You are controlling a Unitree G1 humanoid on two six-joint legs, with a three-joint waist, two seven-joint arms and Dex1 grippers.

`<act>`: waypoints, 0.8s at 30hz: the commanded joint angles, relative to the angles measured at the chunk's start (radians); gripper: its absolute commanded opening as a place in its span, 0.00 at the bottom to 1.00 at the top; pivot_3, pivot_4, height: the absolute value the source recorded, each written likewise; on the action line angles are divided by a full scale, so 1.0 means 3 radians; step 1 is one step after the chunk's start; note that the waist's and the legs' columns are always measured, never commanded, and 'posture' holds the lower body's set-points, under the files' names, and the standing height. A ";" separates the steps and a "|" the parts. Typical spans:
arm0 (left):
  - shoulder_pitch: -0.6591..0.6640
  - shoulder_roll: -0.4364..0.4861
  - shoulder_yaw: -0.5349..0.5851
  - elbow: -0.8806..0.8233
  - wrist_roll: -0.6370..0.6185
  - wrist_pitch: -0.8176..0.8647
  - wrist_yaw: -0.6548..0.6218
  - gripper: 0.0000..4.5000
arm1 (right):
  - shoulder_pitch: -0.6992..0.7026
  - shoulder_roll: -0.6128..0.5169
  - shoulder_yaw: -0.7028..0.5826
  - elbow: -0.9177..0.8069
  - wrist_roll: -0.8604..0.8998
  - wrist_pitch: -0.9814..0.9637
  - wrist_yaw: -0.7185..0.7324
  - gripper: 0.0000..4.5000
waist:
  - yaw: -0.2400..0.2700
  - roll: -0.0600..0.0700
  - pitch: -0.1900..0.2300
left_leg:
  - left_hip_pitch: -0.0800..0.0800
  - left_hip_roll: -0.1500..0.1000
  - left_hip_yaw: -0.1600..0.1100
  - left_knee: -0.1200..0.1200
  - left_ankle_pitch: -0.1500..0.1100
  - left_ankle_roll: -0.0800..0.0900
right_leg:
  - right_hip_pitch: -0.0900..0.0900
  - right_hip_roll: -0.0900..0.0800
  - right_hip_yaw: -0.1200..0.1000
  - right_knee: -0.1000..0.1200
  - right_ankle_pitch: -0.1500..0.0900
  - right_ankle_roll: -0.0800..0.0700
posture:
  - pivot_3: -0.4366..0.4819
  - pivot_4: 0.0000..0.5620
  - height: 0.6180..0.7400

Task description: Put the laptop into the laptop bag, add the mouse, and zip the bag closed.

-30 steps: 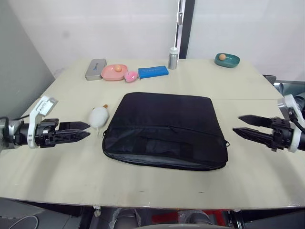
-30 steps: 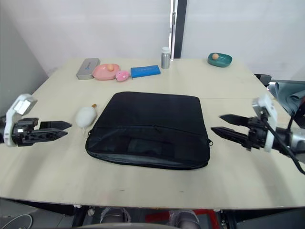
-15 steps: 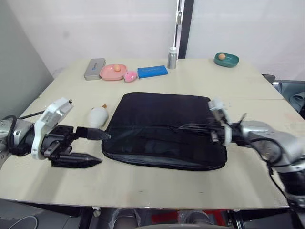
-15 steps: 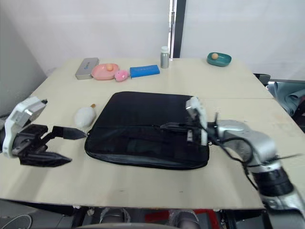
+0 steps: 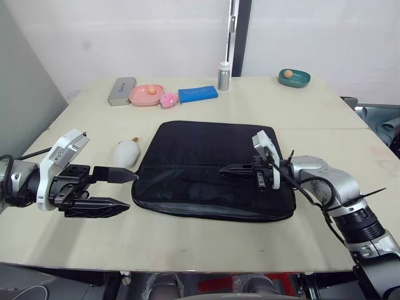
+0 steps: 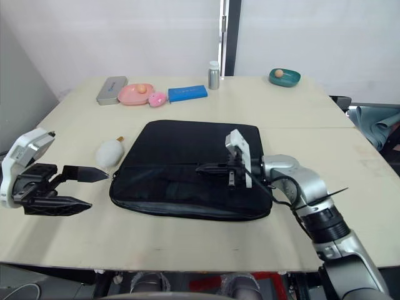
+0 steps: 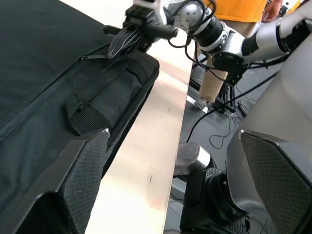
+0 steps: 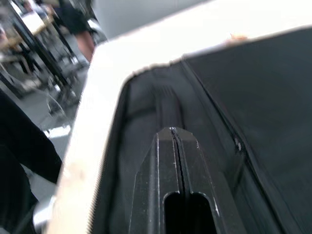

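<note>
The black laptop bag lies flat in the middle of the table, its zipper line running across the front. My right gripper is shut and reaches from the right over the bag's front half, fingertips low over the zipper line; the right wrist view shows its fingers pressed together above the bag fabric. My left gripper is open, its fingers one above the other, just off the bag's left edge with nothing between them. The laptop and the mouse are out of view.
A white rounded object with a brown tip lies left of the bag. Along the back edge stand a grey tin, pink dish, pink toy, blue box, metal bottle and green dish.
My right arm swung in from the right edge, shut its fingers and slid left over the bag. My left gripper turned on its side and edged toward the bag's left edge.
</note>
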 commanded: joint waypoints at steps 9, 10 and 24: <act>-0.0151 0.0039 -0.0136 0.0173 0.0040 -0.0125 0.0012 1.00 | 0.0050 -0.0021 0.0455 0.0136 -0.0721 -0.0304 -0.0039 0.00 | -0.0012 -0.0005 -0.0003 | 0.0003 0.0000 0.0000 0.0002 0.0000 -0.0001 | 0.0001 0.0000 0.0001 0.0005 0.0000 -0.0001 | 0.48 0.27 1.00; -0.0166 0.0049 -0.0133 0.0185 0.0036 -0.0120 0.0015 1.00 | 0.0054 -0.0028 0.0491 0.0185 -0.0791 -0.0342 -0.0033 0.00 | -0.0017 -0.0006 -0.0004 | 0.0004 0.0000 0.0000 0.0002 -0.0001 -0.0002 | 0.0001 0.0000 0.0001 0.0005 0.0000 -0.0001 | 0.48 0.27 1.00; -0.0172 0.0054 -0.0113 0.0200 0.0002 -0.0039 0.0093 1.00 | 0.0134 0.0101 0.0672 0.1062 -0.1108 -0.0755 0.0053 0.00 | -0.0058 -0.0032 -0.0084 | 0.0073 0.0001 -0.0001 0.0018 -0.0019 -0.0028 | 0.0072 -0.0003 0.0003 0.0015 0.0000 -0.0014 | 0.48 0.27 1.00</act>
